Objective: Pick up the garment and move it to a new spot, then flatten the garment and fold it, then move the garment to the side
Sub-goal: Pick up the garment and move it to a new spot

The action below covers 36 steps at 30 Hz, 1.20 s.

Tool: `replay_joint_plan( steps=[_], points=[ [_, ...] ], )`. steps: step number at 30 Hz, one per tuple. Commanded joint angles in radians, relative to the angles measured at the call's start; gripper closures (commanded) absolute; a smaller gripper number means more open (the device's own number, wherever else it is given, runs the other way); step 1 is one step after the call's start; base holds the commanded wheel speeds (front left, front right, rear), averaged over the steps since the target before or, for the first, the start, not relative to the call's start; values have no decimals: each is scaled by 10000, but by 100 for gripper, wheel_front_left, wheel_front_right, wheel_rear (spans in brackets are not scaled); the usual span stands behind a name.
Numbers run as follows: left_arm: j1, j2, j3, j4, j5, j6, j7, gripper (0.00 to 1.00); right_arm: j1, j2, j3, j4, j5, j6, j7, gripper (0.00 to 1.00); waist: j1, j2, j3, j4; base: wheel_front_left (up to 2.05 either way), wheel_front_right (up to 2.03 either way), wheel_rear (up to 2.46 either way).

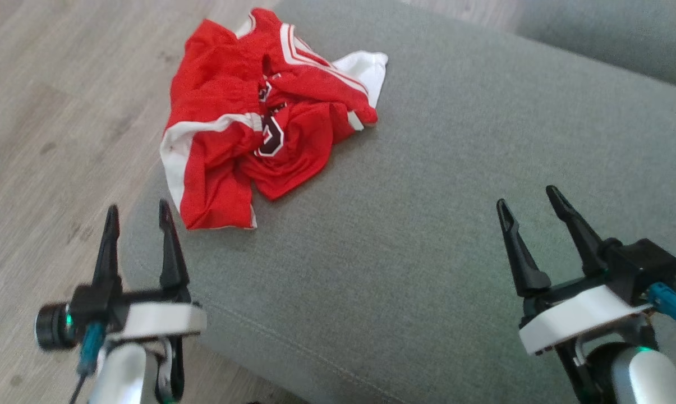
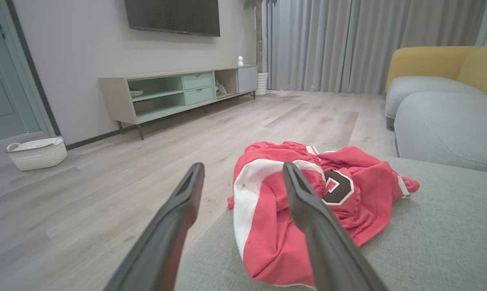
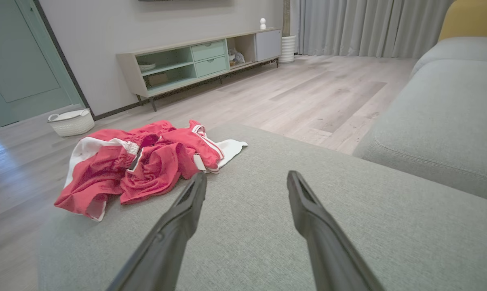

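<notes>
On the far left part of the big grey cushion (image 1: 427, 224) lies the red garment (image 1: 248, 129), all crumpled in a heap. It has white stripes and a dark patch with a white rim on it. One white-edged side hangs at the cushion's left edge, next to the wood floor (image 1: 46, 112). At the near left, the left gripper (image 1: 138, 206) hovers over the cushion's edge, near the closest corner of the garment but not touching it. Its two dark fingers stand wide apart with nothing between them. The right gripper (image 1: 527, 197) is at the near right, well apart from the garment, above bare grey cushion. Its fingers are spread wide too and hold nothing. Far across the floor, a long low cabinet (image 2: 178, 91) stands by the wall. A white basket (image 2: 37, 152) sits on the floor further left. Grey curtains (image 2: 328, 40) hang at the far right, and a yellow sofa back (image 2: 429, 60) shows behind more grey cushions.
</notes>
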Motion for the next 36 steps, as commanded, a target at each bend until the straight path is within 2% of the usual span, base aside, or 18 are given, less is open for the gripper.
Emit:
replay_joint_plan(
  steps=[1,5,11,17,23,24,25,26,32,36],
  points=[
    [-740,108,438,-190,72,-69,-94,0,-412,-190,177,-444,-78,-7,63,0,0,0,341,-74,0,0,0],
    [-1916,247,493,940,67,-585,-94,0,-606,-470,97,-845,-132,-7,405,0,0,0,979,-169,0,0,0],
    [-4214,717,276,3693,-47,-1420,355,0,-954,-836,75,-1286,-98,-7,784,0,0,0,1787,-396,0,0,0],
    [-6027,1073,149,6276,-372,-1948,1972,0,-1121,-1007,19,-1484,-38,-7,979,0,0,0,2200,-610,0,0,0],
    [-7093,1216,4,7876,-885,-2271,3116,0,-1206,-1074,-10,-1504,23,-7,1036,0,0,0,2289,-769,0,0,0],
    [-7219,1239,-14,8035,-972,-2296,3178,30,-1223,-1072,-5,-1498,30,-7,1036,0,0,0,2289,-794,0,0,0],
    [-7328,1280,-58,8158,-1024,-2314,3181,77,-1237,-1065,1,-1478,43,-7,1026,0,0,0,2267,-824,0,0,0],
    [-7427,1333,-114,8237,-1055,-2328,3111,100,-1241,-1051,-2,-1461,54,-7,1015,0,0,0,2246,-846,0,0,0],
    [-7896,1828,-268,8130,-994,-2322,1447,100,-1136,-860,-118,-1300,91,-7,830,0,0,0,1883,-893,0,0,0],
    [-8053,2108,-284,7731,-795,-2014,360,100,-1009,-641,-180,-1095,121,-7,575,0,0,0,1353,-907,0,0,0]
  ],
)
